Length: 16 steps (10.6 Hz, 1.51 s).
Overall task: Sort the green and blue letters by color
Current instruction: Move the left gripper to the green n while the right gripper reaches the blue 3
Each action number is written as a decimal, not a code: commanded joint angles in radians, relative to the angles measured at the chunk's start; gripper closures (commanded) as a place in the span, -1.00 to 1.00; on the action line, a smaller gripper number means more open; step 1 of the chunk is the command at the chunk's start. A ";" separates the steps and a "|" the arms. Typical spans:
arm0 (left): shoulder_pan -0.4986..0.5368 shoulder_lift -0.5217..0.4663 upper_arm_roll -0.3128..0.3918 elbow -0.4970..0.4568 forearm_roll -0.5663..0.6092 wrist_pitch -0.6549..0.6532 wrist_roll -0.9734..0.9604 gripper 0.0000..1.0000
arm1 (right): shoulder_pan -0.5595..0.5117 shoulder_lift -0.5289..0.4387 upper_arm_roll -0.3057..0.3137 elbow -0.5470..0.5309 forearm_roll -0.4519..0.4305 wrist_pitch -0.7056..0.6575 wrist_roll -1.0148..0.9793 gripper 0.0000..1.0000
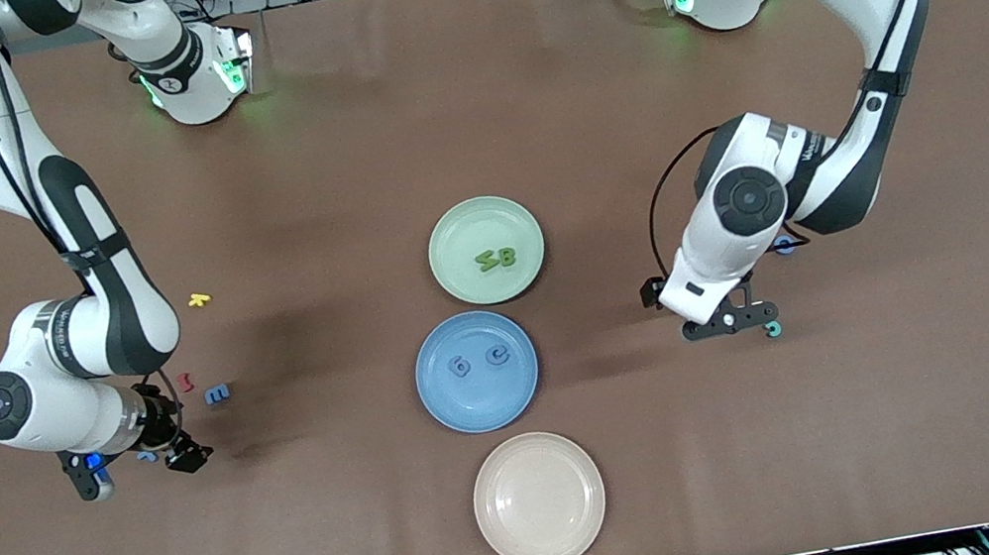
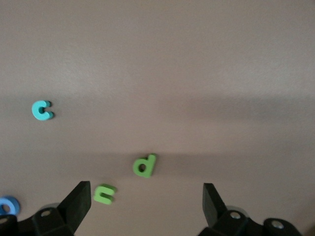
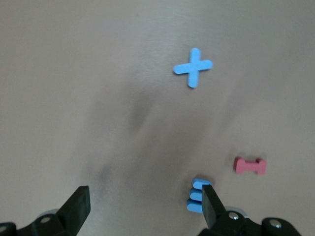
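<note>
On the green plate (image 1: 486, 249) lie 2 green letters (image 1: 496, 259), and on the blue plate (image 1: 476, 371), near its middle, lie 2 blue letters (image 1: 478, 359); the pink plate (image 1: 539, 500) holds nothing.

The right gripper (image 1: 139, 463) hangs low over the table toward the right arm's end, fingers spread and holding nothing. In its wrist view a blue E (image 3: 197, 195) sits just beside 1 fingertip (image 3: 210, 199), with a red letter (image 3: 250, 165) close by and a blue X (image 3: 193, 67) well apart.

The left gripper (image 1: 731, 321) is also spread and empty, low over a green n (image 2: 104, 192) and green d (image 2: 144, 165), with a teal c (image 2: 42, 110) and a blue ring (image 2: 7, 204) near.

Risks, as I judge them: a descending finger could land on the E rather than straddle it and skid it away. The flat pieces could slip from a pinch. The teal c could be sorted wrongly.
</note>
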 commanded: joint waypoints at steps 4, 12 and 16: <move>0.259 -0.110 -0.084 -0.393 0.090 0.386 0.306 -1.00 | -0.007 -0.033 0.011 -0.133 0.006 0.036 0.286 -1.00; 0.248 -0.104 -0.084 -0.453 0.183 0.420 0.317 -0.53 | 0.010 -0.064 0.025 -0.256 0.015 0.134 0.282 -0.80; 0.242 -0.081 -0.084 -0.447 0.231 0.420 0.317 -0.18 | 0.026 -0.099 0.043 -0.325 0.006 0.232 0.263 -0.54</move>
